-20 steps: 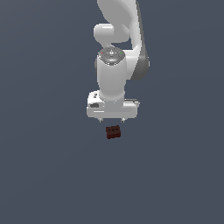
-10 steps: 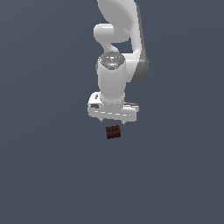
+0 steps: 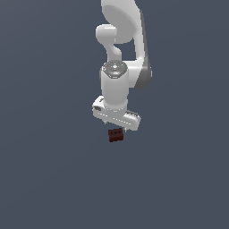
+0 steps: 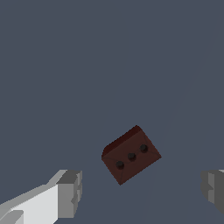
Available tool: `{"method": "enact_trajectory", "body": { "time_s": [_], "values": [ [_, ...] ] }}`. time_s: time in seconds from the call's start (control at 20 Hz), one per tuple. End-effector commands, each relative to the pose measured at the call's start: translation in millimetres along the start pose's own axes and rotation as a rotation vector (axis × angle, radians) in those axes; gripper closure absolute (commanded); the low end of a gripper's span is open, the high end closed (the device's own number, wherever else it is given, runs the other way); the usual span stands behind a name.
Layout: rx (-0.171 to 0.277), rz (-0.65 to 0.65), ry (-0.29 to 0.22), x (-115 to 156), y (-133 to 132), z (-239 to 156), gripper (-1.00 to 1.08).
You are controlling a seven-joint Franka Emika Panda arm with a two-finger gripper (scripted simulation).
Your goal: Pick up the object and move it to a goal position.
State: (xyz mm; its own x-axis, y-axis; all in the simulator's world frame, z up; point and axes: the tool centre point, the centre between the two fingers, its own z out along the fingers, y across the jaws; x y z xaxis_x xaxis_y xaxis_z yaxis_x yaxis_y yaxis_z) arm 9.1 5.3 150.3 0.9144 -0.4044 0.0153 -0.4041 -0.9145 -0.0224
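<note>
The object (image 3: pixel 116 135) is a small dark red-brown brick lying on the grey floor, directly under the white arm in the exterior view. In the wrist view the object (image 4: pixel 131 155) shows three dark round studs on one face and sits skewed to the fingers' line. My gripper (image 3: pixel 118 125) hovers just above it and is open. Both grey fingertips (image 4: pixel 70 193) appear in the wrist view, spread far wider than the brick. The gripper (image 4: pixel 142 190) holds nothing, and the brick lies ahead of the gap between the fingers.
Plain dark grey floor (image 3: pixel 53 170) surrounds the brick on every side. The white arm (image 3: pixel 120 49) rises above the hand toward the top of the exterior view. No other objects or marks show.
The hand has dropped slightly toward the brick and twisted about its axis. The brick has stayed where it was.
</note>
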Motion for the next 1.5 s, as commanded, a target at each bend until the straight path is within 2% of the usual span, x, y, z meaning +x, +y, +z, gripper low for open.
{"method": "enact_trajectory", "body": {
  "time_s": [0.0, 1.45],
  "values": [
    [0.0, 0.071, -0.002, -1, 0, 6, -0.92],
    [-0.023, 0.845, -0.007, -18, 7, 65, -0.92]
  ]
}}
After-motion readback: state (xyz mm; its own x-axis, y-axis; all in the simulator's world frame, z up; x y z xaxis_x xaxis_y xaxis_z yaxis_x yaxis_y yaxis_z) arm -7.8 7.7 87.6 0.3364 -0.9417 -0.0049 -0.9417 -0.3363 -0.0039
